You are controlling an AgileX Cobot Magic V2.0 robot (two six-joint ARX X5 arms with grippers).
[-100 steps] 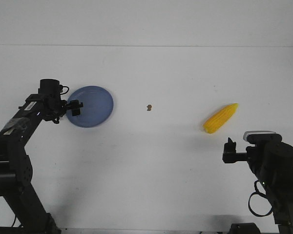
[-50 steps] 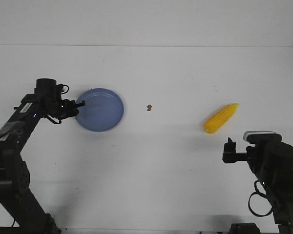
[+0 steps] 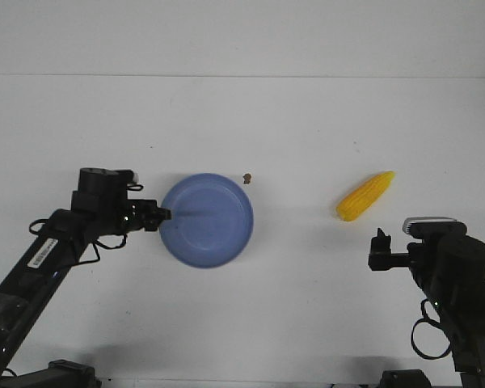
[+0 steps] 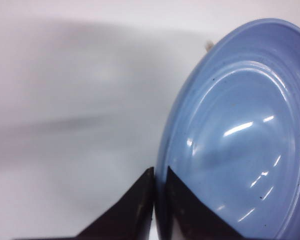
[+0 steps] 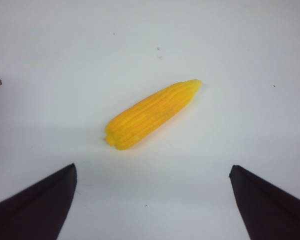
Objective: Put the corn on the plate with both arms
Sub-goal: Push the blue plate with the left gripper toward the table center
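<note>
Blue glossy round plate (image 3: 207,220); ribbed tapered yellow corn (image 3: 364,196).

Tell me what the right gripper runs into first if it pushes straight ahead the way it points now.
Likely the corn: in the wrist view it lies ahead between the open fingers of the right gripper. Bare table separates them. Height is unclear, so the gripper might pass above it.

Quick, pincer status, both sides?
Left pincer: closed on the plate rim.
Right pincer: open, holding nothing; corn lies untouched on the table.
</note>
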